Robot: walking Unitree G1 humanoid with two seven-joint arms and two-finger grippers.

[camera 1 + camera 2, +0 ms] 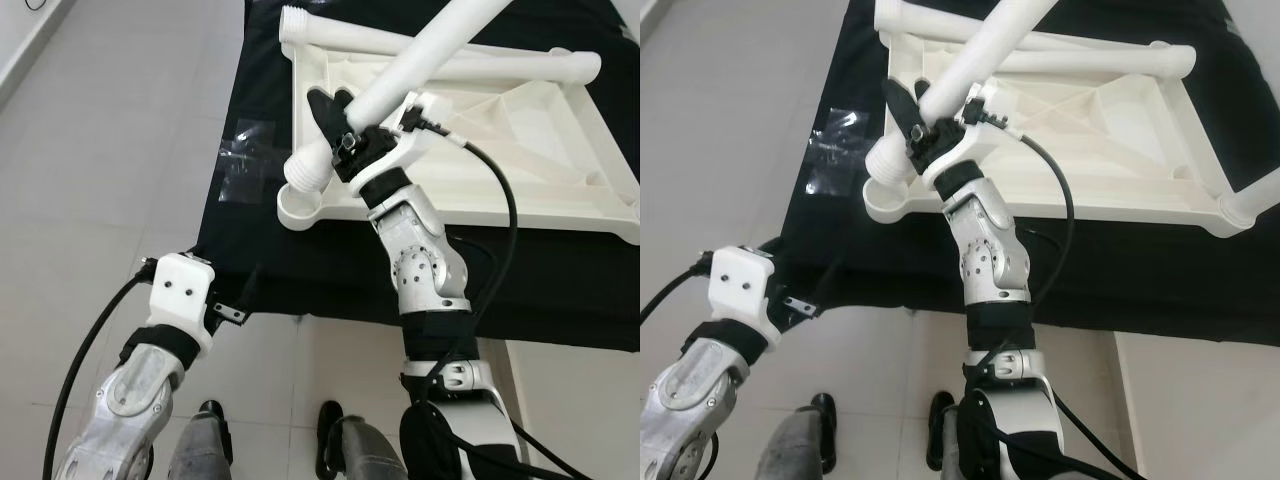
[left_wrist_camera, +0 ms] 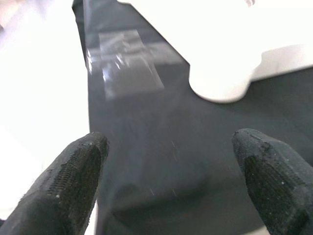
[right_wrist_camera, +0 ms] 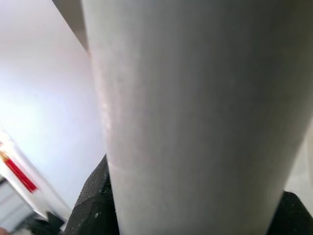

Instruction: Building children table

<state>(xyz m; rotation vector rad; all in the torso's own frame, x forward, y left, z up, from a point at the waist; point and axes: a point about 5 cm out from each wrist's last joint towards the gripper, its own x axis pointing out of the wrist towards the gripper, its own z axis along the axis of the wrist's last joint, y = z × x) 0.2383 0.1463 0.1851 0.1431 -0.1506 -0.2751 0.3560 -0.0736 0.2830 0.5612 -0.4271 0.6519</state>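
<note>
A white plastic tabletop (image 1: 520,130) lies upside down on a black mat (image 1: 560,290). My right gripper (image 1: 335,110) is shut on a white table leg (image 1: 420,55), which slants up and away. The leg's ribbed lower end (image 1: 305,170) hangs just above the round socket (image 1: 300,208) at the tabletop's near left corner. In the right wrist view the leg (image 3: 195,117) sits between the black fingers (image 3: 93,205). My left gripper (image 2: 173,181) is open and holds nothing, low over the mat's near left part, short of that corner (image 2: 222,83).
A second white leg (image 1: 500,65) lies across the far side of the tabletop. A clear plastic sheet (image 1: 245,160) lies on the mat left of the tabletop. Pale tiled floor (image 1: 110,170) lies to the left. My feet (image 1: 210,420) stand at the mat's near edge.
</note>
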